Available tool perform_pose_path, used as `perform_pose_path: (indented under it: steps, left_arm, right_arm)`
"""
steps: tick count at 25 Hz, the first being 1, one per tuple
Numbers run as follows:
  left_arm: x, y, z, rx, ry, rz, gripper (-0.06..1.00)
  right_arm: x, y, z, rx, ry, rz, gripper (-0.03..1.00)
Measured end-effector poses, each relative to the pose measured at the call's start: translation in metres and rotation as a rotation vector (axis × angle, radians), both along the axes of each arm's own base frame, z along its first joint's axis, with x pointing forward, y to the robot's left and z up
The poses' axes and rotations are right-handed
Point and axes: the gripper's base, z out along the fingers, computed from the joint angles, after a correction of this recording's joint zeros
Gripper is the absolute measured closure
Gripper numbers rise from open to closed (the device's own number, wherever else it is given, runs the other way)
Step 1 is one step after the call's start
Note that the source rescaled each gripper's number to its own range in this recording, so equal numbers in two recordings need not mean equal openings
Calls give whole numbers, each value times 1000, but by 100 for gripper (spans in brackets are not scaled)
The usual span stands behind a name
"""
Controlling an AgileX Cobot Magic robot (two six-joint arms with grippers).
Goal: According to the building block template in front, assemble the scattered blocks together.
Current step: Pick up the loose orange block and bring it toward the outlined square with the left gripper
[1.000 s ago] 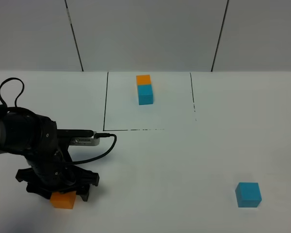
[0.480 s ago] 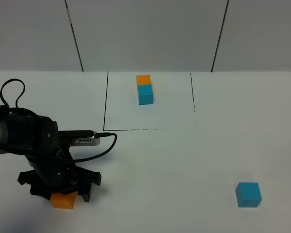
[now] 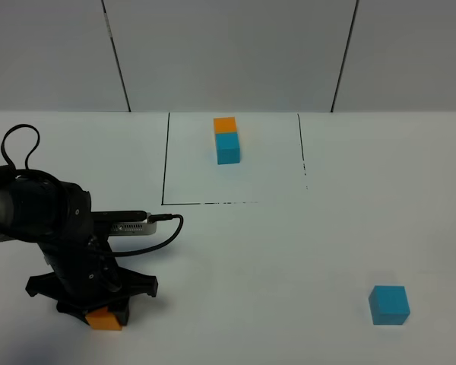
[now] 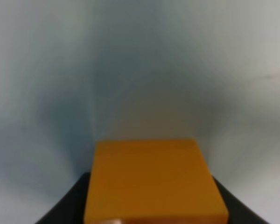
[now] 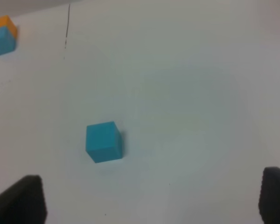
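Two tools are at work here, and only the left one is near a block. The left tool (image 3: 99, 306) points down at the near left part of the tabletop (image 3: 289, 251), low over the orange cube (image 3: 105, 319), of which just the front lower part shows beneath the black arm in the exterior high view. In the left wrist view the orange cube fills the lower middle, with dark fingers (image 4: 70, 207) close against it on either side. Whether they press on its faces or merely flank it I cannot tell. The cube looks to be sitting on the tabletop.

A black cable (image 3: 156, 239) loops from the arm's wrist out toward the middle of the tabletop.

The right tool (image 5: 149, 205) does not appear in the exterior high view. Its own camera shows its two dark fingers spread wide apart with nothing between them. The cyan cube (image 3: 388, 304) sits alone at the near right, ahead of that tool and well apart from the orange cube.

At the far middle stands the template bar (image 3: 227, 140), its orange half farther from the robot and its cyan half nearer, the two joined. It lies inside a thin black outline (image 3: 164, 160) drawn on the white tabletop.
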Motion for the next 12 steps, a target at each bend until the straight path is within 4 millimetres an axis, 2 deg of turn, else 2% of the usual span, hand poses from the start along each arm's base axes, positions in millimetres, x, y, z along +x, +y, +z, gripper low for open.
perform_pose_path:
  steps: [4, 7, 10, 12]
  left_arm:
    - [4, 0, 6, 23, 29, -46, 94]
    - [19, -2, 21, 44, -3, -125, 94]
    - [39, -7, 41, 44, -66, -265, 94]
    - [47, -13, 52, 34, -100, -424, 94]
  right_arm:
    - [0, 0, 0, 0, 0, 0, 15]
    - [0, 0, 0, 0, 0, 0, 15]
    - [0, 0, 0, 0, 0, 0, 15]
    - [0, 0, 0, 0, 0, 0, 15]
